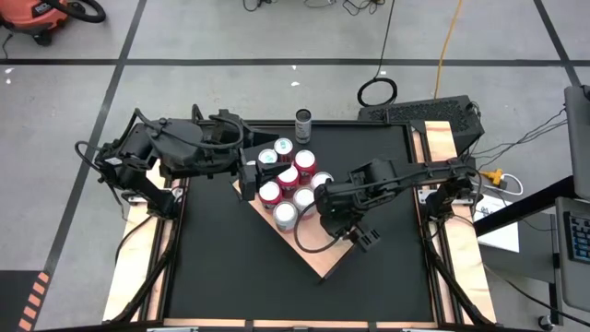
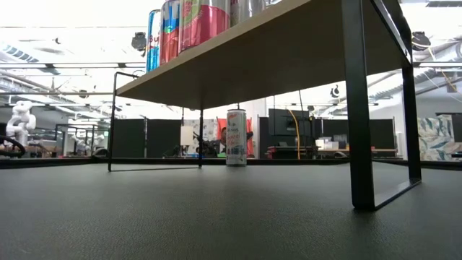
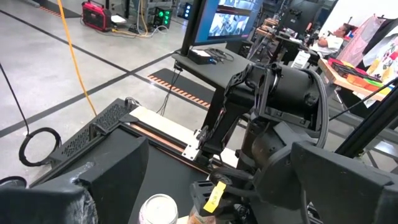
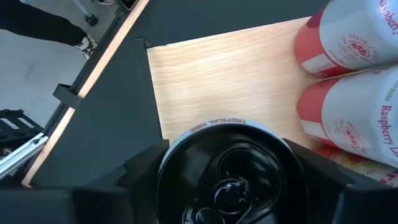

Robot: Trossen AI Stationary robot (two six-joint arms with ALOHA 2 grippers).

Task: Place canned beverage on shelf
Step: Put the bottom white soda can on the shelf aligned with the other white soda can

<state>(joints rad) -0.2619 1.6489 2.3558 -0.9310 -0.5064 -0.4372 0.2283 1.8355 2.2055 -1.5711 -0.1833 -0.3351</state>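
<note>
The shelf (image 1: 318, 254) is a pale wooden slab on black legs, set cornerwise on the black table, with several pink-and-white cans (image 1: 288, 177) standing on it. My right gripper (image 1: 320, 217) hangs over the shelf's near part, shut on a black-topped can (image 4: 230, 180), which the gripper hides in the high view. Another can (image 1: 303, 124) stands alone on the table by the far edge, also seen under the shelf in the low view (image 2: 236, 137). My left gripper (image 1: 247, 173) waits open by the shelf's left corner. My right gripper pinches the can between its two fingers (image 4: 134, 180), one on either side of the upper wall just below the top rim (image 4: 171, 165). The fingers come steeply from above. The can stands upright above the bare wood; whether its bottom rests on the shelf cannot be told.
Bare wood (image 4: 224, 81) lies beyond the held can, up to the shelf's edge. Two pink-and-white cans (image 4: 354, 93) stand close beside it. Narrow wooden strips (image 1: 134, 267) edge the table left and right. The shelf's black legs (image 2: 359, 108) stand on the table.
</note>
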